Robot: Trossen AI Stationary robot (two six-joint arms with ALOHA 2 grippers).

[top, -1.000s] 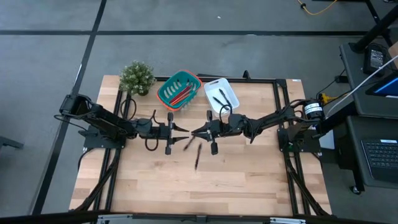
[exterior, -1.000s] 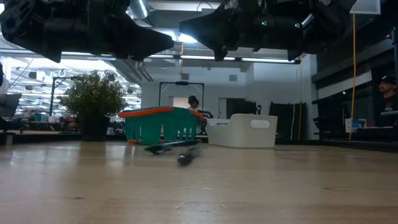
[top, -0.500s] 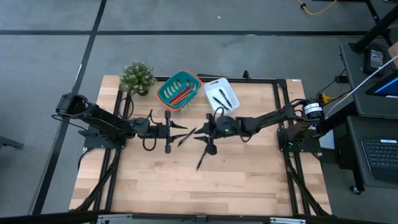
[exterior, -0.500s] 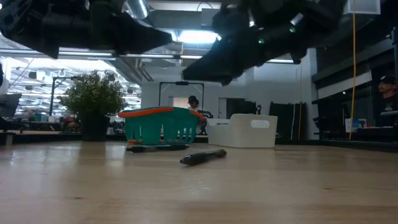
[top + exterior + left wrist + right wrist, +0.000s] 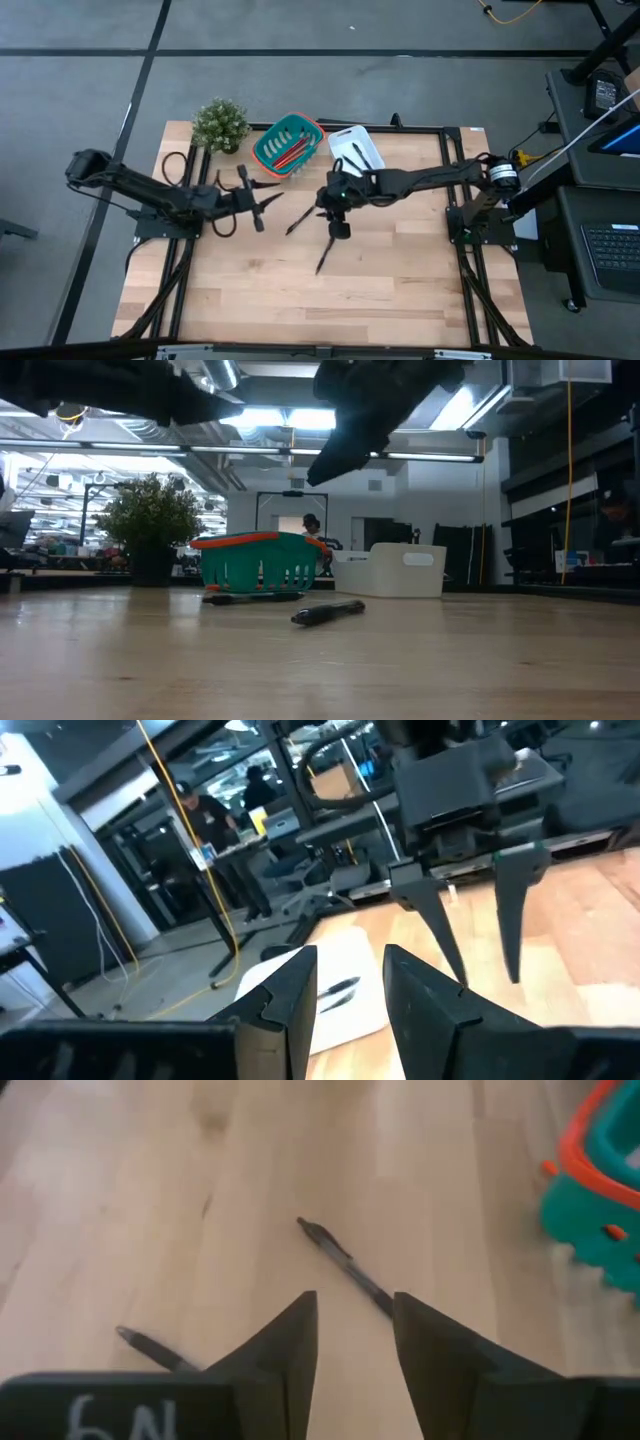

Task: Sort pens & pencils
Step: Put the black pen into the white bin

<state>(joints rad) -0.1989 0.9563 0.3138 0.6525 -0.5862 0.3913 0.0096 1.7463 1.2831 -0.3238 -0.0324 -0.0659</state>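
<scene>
Pens (image 5: 300, 218): 2 lie on bare wood near the white tray (image 5: 343, 137), the right gripper (image 5: 330, 203) just beside them with open, empty fingers, the left gripper (image 5: 268, 197) also open; next, I judge, straddle 1 pen and close.

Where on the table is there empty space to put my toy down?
The near half of the table, below the two loose pens, lies bare, but its left and right edges hold the arm bases and black rails. The back is crowded: plant, teal basket and white tray stand side by side, and both arms reach over the middle.
</scene>
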